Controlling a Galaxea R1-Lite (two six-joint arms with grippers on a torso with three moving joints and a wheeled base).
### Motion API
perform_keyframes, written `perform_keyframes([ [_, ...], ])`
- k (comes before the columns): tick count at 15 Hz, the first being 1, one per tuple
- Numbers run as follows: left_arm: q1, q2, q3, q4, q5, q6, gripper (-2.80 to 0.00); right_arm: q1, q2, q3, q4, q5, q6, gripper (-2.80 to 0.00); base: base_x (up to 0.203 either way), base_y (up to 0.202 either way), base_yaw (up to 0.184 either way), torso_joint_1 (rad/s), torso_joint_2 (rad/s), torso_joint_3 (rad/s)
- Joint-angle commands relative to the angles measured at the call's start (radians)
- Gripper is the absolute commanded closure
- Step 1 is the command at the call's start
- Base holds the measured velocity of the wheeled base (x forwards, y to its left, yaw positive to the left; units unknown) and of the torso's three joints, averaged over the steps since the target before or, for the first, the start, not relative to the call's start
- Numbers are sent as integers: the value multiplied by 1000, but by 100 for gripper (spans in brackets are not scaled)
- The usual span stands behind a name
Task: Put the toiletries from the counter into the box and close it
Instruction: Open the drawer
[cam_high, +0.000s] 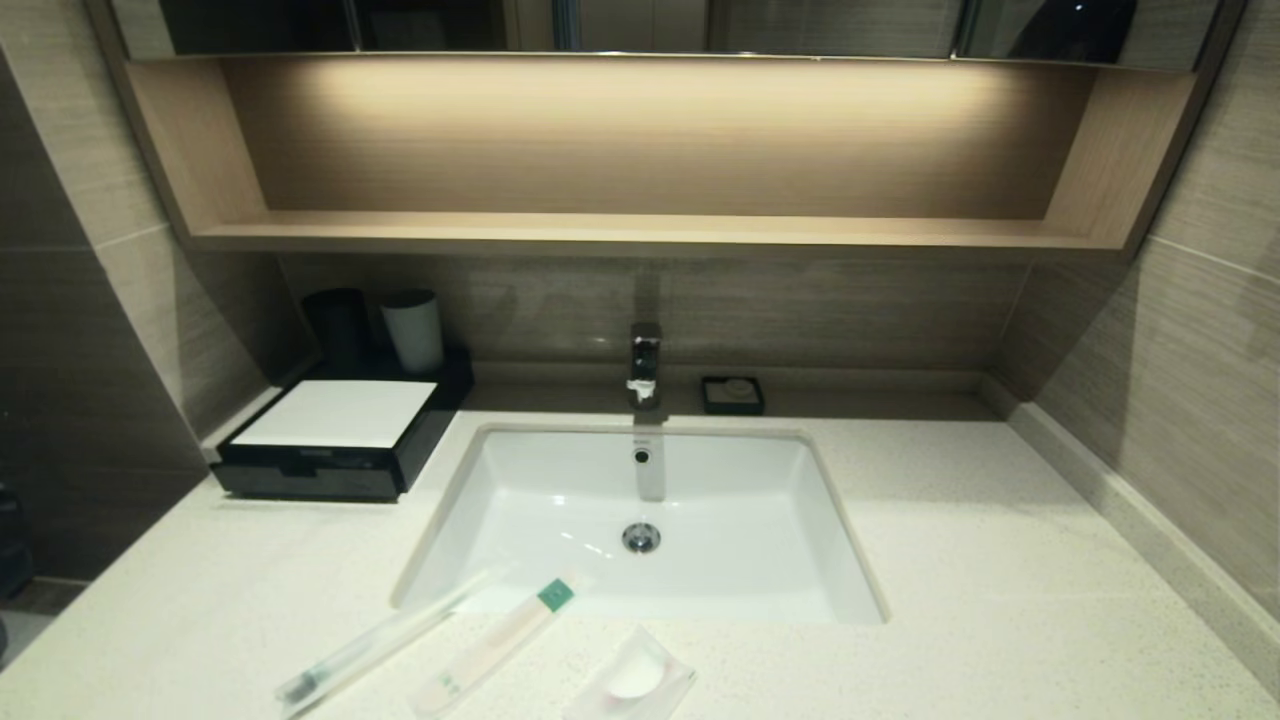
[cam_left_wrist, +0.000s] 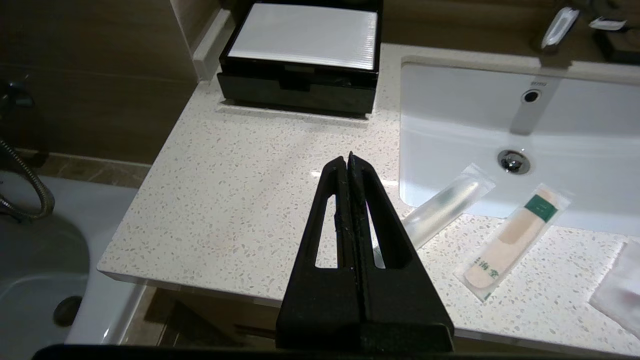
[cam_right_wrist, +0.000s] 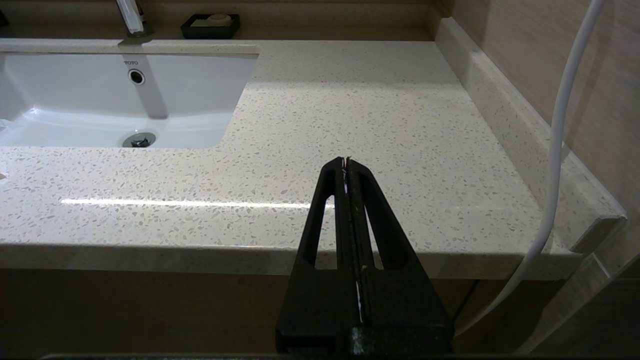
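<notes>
We take the sink basin (cam_high: 640, 520) as the reference landmark and read the scene from left to right

1. The box (cam_high: 340, 440) stands on the worktop (cam_high: 950, 560) to the left of the basin, against the back wall. Its drawer appears pushed in, so we judge it has not yet been opened for loading
2. The left gripper (cam_left_wrist: 348, 159) hovers over the worktop's front edge, left of the basin's front corner. Its jaws are pressed together and hold nothing
3. The clear sleeve (cam_high: 385, 640) lies at the basin's front-left rim, its far end reaching over the rim
4. The whitish packet (cam_high: 495, 645) lies just beside the sleeve, its green end at the basin's front rim
5. The square sachet (cam_high: 632, 680) lies on the worktop in front of the basin, near the packet
6. The right gripper (cam_right_wrist: 346, 161) hangs at the worktop's front edge, right of the basin. Its jaws are together and empty

Status: we judge the task not started. All three toiletries remain outside the box. Opening the drawer, three transfers and the closing are all left
</notes>
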Motion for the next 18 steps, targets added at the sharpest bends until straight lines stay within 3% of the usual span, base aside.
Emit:
perform_keyframes([
  [1,5,228,-50,-1,19,0,0,0,0,1,0,1,0,0,0,0,0,0,0,0],
  [7,45,482,-122,-29,25,-6,0,0,0,2,0,1,0,0,0,0,0,0,0,0],
  [16,124,806,-190,-248,26,32,0,0,0,2,0,1,0,0,0,0,0,0,0,0],
  [18,144,902,-195,-355,23,48,0,0,0,2,0,1,0,0,0,0,0,0,0,0],
])
